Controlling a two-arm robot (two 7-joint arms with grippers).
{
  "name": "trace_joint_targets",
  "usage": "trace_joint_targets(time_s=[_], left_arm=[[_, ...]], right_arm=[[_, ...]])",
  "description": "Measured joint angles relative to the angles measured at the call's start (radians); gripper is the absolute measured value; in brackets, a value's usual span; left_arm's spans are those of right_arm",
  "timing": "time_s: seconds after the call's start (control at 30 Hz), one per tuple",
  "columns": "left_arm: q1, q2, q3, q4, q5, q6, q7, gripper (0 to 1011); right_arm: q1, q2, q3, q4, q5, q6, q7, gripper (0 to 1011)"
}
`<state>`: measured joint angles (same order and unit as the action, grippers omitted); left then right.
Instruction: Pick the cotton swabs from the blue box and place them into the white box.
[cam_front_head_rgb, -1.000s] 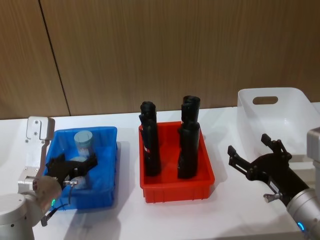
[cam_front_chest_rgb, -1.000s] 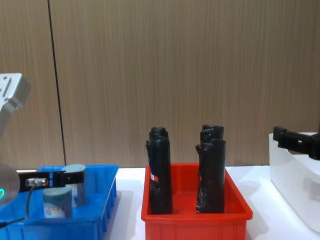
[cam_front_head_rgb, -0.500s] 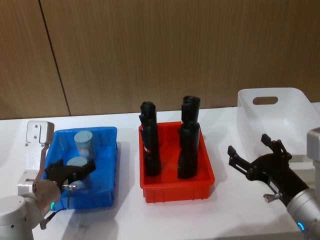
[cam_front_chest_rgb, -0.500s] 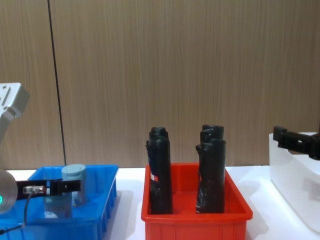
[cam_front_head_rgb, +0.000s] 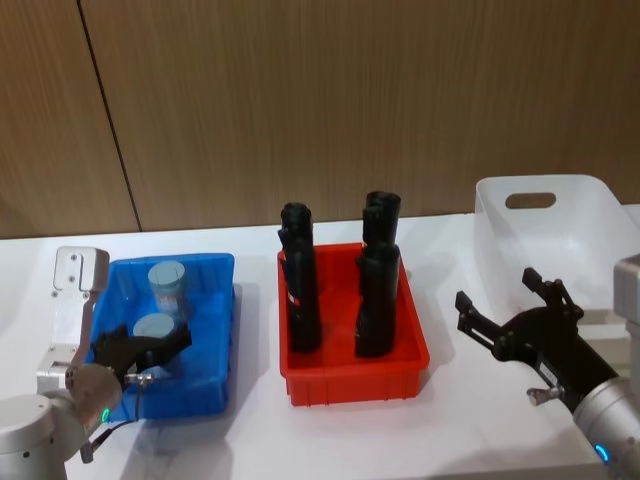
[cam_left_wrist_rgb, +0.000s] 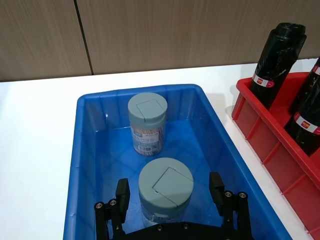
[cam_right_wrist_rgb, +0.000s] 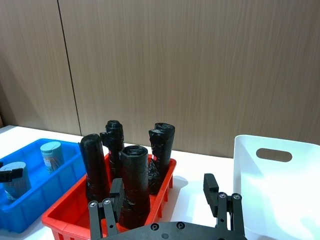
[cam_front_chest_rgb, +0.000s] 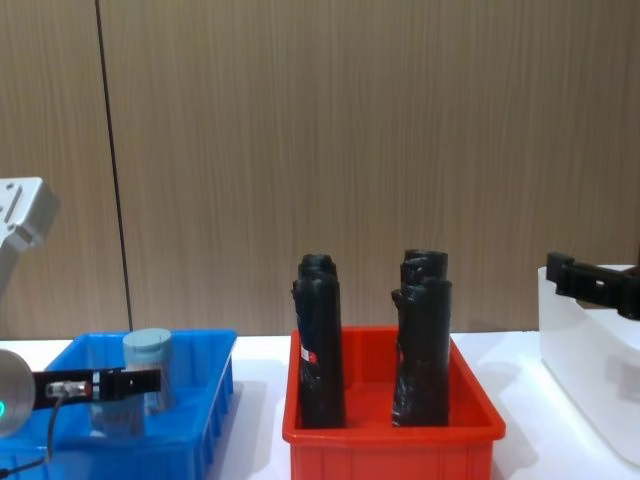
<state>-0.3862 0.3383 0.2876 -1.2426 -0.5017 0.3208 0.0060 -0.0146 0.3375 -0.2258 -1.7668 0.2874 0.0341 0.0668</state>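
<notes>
**Operator:** Start on your left. Where is that arm?

**Robot:** My left end effector (cam_left_wrist_rgb: 169, 182) is down inside the blue box (cam_left_wrist_rgb: 82, 165), which sits at the left end of the bench (cam_front_head_rgb: 250, 430). Its fingers (cam_left_wrist_rgb: 122, 192) are spread apart, one on each side of the near jar of cotton swabs (cam_left_wrist_rgb: 165, 202). I can see a gap on both sides, so I am not clamped on it.

**Operator:** And the other jar?

**Robot:** The far jar (cam_left_wrist_rgb: 147, 122) stands upright toward the back wall of the same box, close behind the near one. Its label faces my wrist camera.

**Operator:** What is in the middle?

**Robot:** A red bin (cam_front_head_rgb: 350, 385) just beside the blue box, with four tall black cylinders (cam_front_head_rgb: 300, 290) standing in it.

**Operator:** And on your right?

**Robot:** My right end effector (cam_front_head_rgb: 495, 288) hangs above the bench between the red bin and the white box (cam_front_head_rgb: 560, 240). Its fingers are wide apart and carry nothing. The white box stands at the far right, with its oval handle cut-out facing me.
</notes>
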Motion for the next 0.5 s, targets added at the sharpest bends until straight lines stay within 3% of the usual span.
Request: trace_joint_targets(time_s=[0.37,0.5], left_arm=[[-0.009,-0.007,-0.001,0.03,0.008,-0.01,-0.014,1004],[-0.012,-0.009,-0.002,0.039,0.011,-0.013,-0.017,951]], right_arm=[[0.0,0.0,0.0,0.0,0.0,0.0,0.0,1002],[0.0,0.0,0.0,0.0,0.0,0.0,0.0,1002]])
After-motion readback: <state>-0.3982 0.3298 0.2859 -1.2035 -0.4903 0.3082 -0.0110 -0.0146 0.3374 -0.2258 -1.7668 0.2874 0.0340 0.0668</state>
